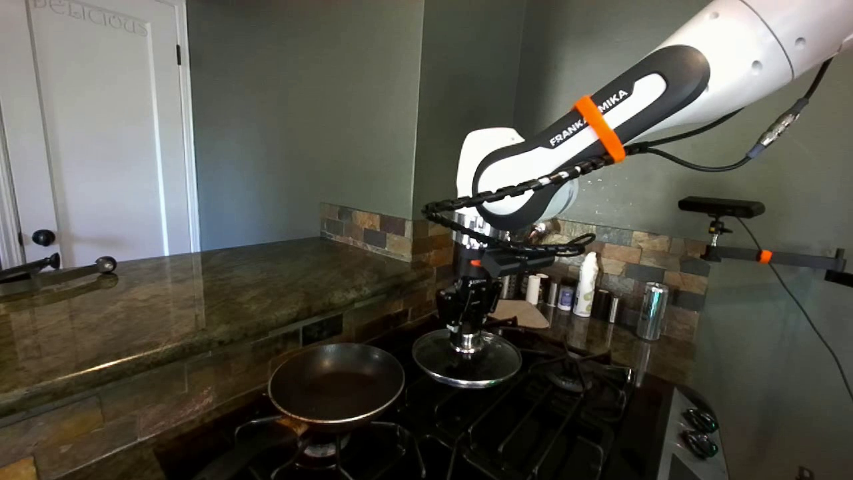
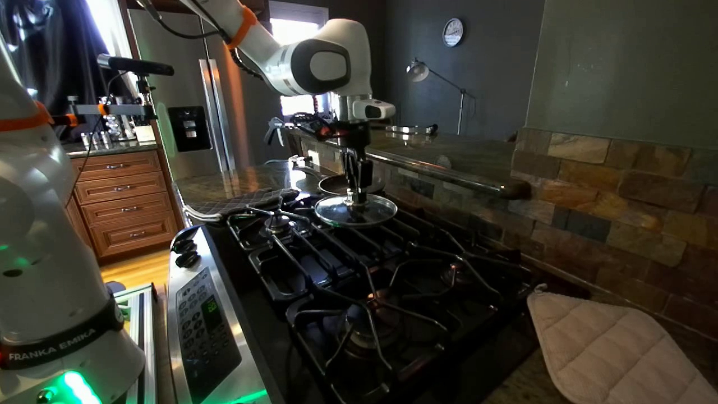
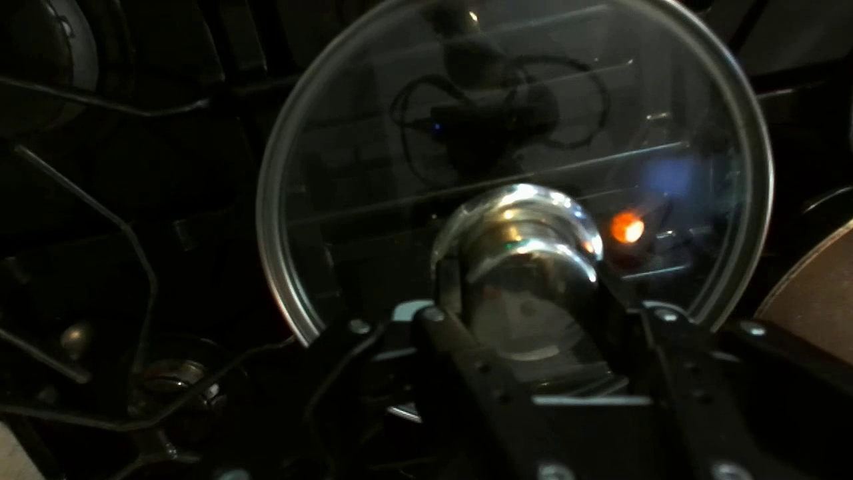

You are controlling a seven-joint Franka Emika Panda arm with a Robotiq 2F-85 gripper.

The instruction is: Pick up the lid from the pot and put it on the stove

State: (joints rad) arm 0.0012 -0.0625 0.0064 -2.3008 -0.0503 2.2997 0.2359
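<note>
The round glass lid (image 1: 496, 363) with its metal rim is level over the black stove (image 1: 533, 433), beside the pot. It also shows in an exterior view (image 2: 334, 212) and the wrist view (image 3: 360, 153). Its rim does not touch the grates. My gripper (image 1: 466, 327) points straight down, with its fingers shut on the lid's shiny knob (image 3: 526, 293); the gripper also shows in an exterior view (image 2: 357, 188). The dark pot (image 1: 336, 387) with a brownish inside sits uncovered on a burner. In another view it is partly hidden behind the gripper and lid (image 2: 331, 184).
A raised stone ledge (image 1: 233, 287) and tiled wall run along the stove's back. A pale quilted pot holder (image 2: 617, 348) lies at the stove's end. A white spray bottle (image 1: 586, 287) and a steel can (image 1: 653, 310) stand beyond. A dark quilted mat (image 2: 241, 203) lies on the counter.
</note>
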